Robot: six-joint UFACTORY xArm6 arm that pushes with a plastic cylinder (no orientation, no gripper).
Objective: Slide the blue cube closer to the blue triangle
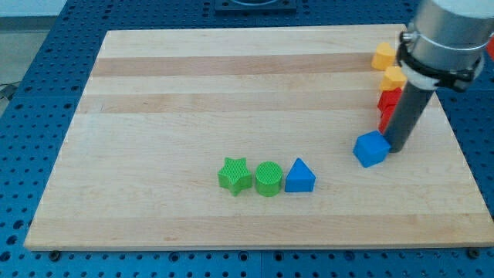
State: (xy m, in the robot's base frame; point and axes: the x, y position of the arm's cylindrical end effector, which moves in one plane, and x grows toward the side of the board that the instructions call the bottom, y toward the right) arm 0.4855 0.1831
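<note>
Blue cube: lay on the wooden board toward the view's right, a little below mid-height, turned so that one corner pointed down-left.

Blue triangle: sat to the view's left of the cube and slightly lower, near but apart from it; it closed a short row, touching the green cylinder, with the green star next beyond.

Key relation: the cube lay directly to the view's left of my tip, and the triangle lay farther along much the same line, left and slightly down.

My tip: stood at the cube's right-hand edge, apparently touching it, though the rod's shadow made contact hard to confirm; a plain rod, it had nothing to open or close and held nothing.

Coming move, as judged: a push leftward with a slight downward bias should carry the cube toward the triangle.

Bystanders: the red blocks and yellow blocks sat in a row along the view's right, behind the rod, off the likely path.
</note>
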